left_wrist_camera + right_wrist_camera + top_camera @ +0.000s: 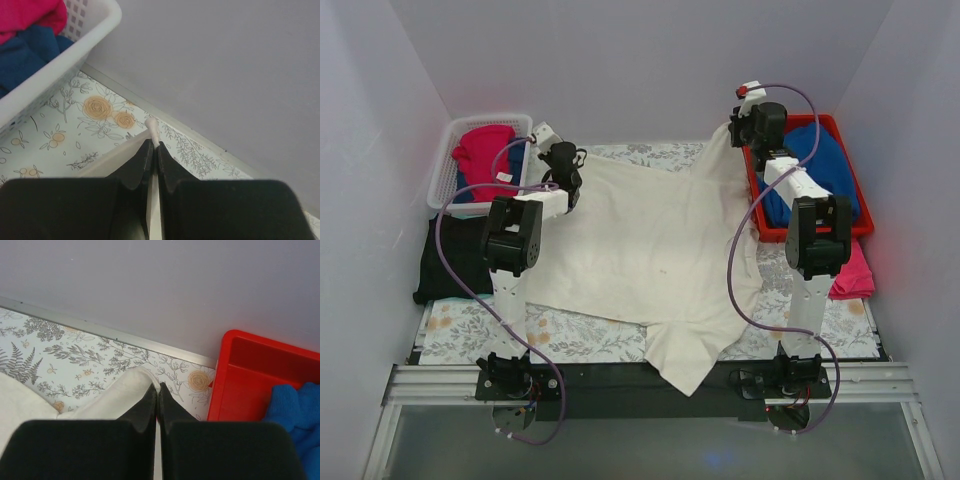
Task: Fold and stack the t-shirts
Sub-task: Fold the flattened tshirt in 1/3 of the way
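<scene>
Pressed together low in its wrist view, the left gripper pinches a thin edge of the cream-white t-shirt. The right gripper is likewise clamped on a bunched corner. Both grip the shirt's far corners, probably to stretch it flat for folding. It spreads across the frame's centre on the floral tablecloth. A black shirt lies at left, below the white basket. A red tray sits at right.
</scene>
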Controlling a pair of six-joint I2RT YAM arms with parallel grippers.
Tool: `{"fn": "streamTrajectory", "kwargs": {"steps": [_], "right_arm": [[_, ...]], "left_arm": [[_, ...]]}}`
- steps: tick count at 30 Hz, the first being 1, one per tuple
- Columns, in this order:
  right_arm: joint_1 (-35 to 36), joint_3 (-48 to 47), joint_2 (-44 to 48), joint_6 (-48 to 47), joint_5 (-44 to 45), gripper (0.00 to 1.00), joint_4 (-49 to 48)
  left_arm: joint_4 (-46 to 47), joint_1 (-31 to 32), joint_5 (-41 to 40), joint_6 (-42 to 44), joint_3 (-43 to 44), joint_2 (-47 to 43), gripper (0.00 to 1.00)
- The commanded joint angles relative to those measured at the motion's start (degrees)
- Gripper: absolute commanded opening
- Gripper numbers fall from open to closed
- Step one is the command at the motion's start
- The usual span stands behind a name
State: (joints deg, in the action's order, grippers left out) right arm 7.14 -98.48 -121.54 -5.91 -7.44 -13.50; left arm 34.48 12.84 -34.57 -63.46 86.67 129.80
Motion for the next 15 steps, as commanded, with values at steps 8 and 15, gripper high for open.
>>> {"fn": "streamTrajectory", "kwargs": {"steps": [8, 15], "right_arm": [[-0.5, 0.6, 5.6, 1.0, -2.4, 0.01, -3.1], [-0.2, 10.7, 15.3, 2.6, -4.3, 0.01, -3.8]], "left_arm": [[3.7, -1.2, -5.5, 2.1, -0.8, -4.9, 0.0], [6.1, -1.5, -5.3, 2.3, -7.7, -10.8, 0.0]]}}
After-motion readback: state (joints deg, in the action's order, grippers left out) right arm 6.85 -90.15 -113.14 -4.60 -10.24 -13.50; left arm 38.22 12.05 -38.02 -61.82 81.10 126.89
